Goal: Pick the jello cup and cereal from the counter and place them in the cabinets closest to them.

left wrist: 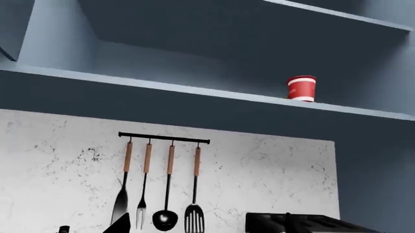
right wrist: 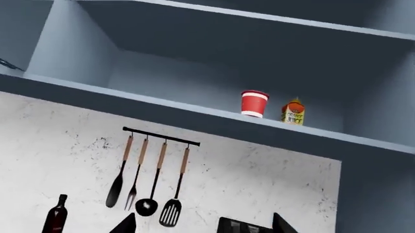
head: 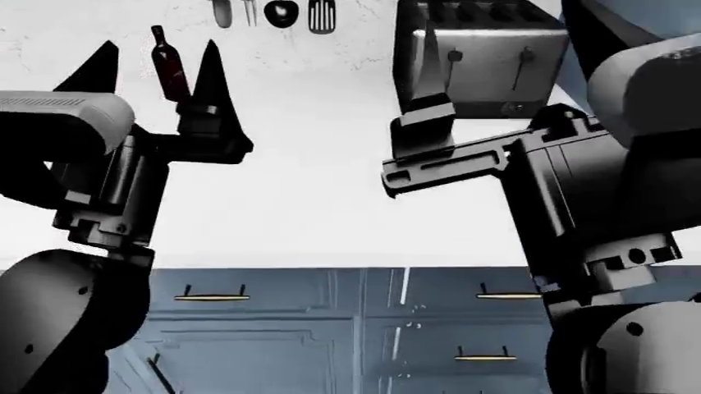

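Note:
The jello cup point(left wrist: 302, 88), red with a pale rim, stands upright on the lower shelf of the open wall cabinet point(left wrist: 194, 90); it also shows in the right wrist view point(right wrist: 254, 103). No cereal is in view. My left gripper point(head: 157, 61) is open and empty, raised over the white counter point(head: 328, 205), well below the shelf. My right gripper point(right wrist: 202, 225) is open and empty in front of the toaster; both of its fingers point(head: 428, 66) show in the head view.
A small orange carton point(right wrist: 293, 112) stands beside the cup. A chrome toaster point(head: 482, 57) and a dark red bottle point(head: 167, 66) stand at the back of the counter. Utensils hang on a rail point(left wrist: 163, 138). Blue drawers point(head: 328, 328) lie below.

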### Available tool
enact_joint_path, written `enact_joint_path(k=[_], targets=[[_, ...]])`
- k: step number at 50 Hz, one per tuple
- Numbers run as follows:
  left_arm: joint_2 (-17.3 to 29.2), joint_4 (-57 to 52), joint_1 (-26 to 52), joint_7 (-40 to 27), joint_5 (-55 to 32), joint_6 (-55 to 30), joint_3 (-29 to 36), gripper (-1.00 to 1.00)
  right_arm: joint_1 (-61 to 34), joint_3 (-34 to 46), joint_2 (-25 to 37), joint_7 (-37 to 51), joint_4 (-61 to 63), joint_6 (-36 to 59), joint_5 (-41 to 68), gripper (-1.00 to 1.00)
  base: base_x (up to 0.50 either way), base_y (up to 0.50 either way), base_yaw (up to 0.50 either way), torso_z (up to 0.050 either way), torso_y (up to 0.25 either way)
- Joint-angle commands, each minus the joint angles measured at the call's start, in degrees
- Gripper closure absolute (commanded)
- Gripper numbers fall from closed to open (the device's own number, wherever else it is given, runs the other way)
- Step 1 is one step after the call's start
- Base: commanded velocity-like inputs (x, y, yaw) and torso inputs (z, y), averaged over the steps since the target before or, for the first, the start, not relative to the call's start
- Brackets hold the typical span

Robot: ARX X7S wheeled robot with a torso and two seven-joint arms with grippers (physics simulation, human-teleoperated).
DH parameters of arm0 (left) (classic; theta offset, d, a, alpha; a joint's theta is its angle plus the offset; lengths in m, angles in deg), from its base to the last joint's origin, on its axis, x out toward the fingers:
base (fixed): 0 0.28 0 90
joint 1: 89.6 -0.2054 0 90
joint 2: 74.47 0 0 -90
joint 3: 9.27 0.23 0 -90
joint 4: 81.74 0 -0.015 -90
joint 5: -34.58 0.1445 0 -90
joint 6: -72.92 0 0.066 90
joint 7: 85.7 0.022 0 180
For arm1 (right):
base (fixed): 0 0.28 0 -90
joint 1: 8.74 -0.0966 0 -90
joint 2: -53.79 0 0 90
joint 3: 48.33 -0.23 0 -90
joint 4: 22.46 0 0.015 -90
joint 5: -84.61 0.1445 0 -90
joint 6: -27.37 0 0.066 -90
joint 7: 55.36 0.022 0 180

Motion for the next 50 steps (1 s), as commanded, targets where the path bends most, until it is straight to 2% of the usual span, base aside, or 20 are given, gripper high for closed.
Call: enact_joint_path(k=[1,7,12,22,26,29,33,41,47,50], targets=[[5.3,-14.1,-9.0,-4.7,-2.8,1.7,-5.3,-1.0,27.2,5.2,5.4,-10.2,5.3,-14.5,-27.8,-1.0,-0.5,0.0,0.0,0.0,0.0],[6.4,-15.4,-10.3,-5.7,-3.5,2.4,-7.5,-1.0,30.0,5.8,6.3,-10.9,5.8,-17.9,-30.6,-1.0,-0.17,0.0,0.0,0.0,0.0],[7.7,-17.8,-10.2,-7.4,1.3,-0.7,-4.7,-1.0,31.3,5.9,6.4,-11.2,5.4,-19.8,-31.7,-1.0,0.01,0.4,0.0,0.0,0.0],[7.0,-15.3,-10.4,-8.5,-2.7,-2.9,-4.4,-1.0,31.7,5.7,7.6,-8.3,7.6,-22.4,-34.7,-1.0,0.03,0.5,0.0,0.0,0.0],[7.0,-15.1,-11.6,-7.9,-10.6,-2.8,-6.1,-1.0,32.4,5.4,8.1,-8.7,7.2,-24.8,-34.0,-1.0,0.05,0.5,0.0,0.0,0.0],[7.2,-15.6,-12.8,-7.5,-11.1,-2.0,-6.7,-1.0,32.7,5.0,8.5,-8.2,7.0,-25.8,-33.5,-1.0,0.05,0.5,0.0,0.0,0.0],[7.5,-16.4,-14.1,-8.1,-9.2,-0.9,-7.7,-1.0,32.2,5.2,8.5,-7.0,7.2,-25.0,-33.3,-1.0,0.05,0.5,0.0,0.0,0.0],[7.3,-17.5,-15.9,-9.9,1.4,0.1,-6.1,-1.0,31.3,5.5,8.0,-6.0,6.4,-24.0,-31.9,-1.0,0.05,0.5,0.0,0.0,0.0],[7.6,-18.3,-16.9,-9.8,-1.3,1.2,-7.8,-1.0,27.1,5.7,7.3,-1.5,7.2,-16.7,-30.1,-1.0,0.07,0.5,0.0,0.0,0.0],[7.7,-18.3,-17.5,-9.3,-2.4,2.1,-8.5,-1.0,27.0,5.5,7.5,-1.5,7.5,-17.6,-29.1,-1.0,0.09,0.5,0.0,0.0,0.0]])
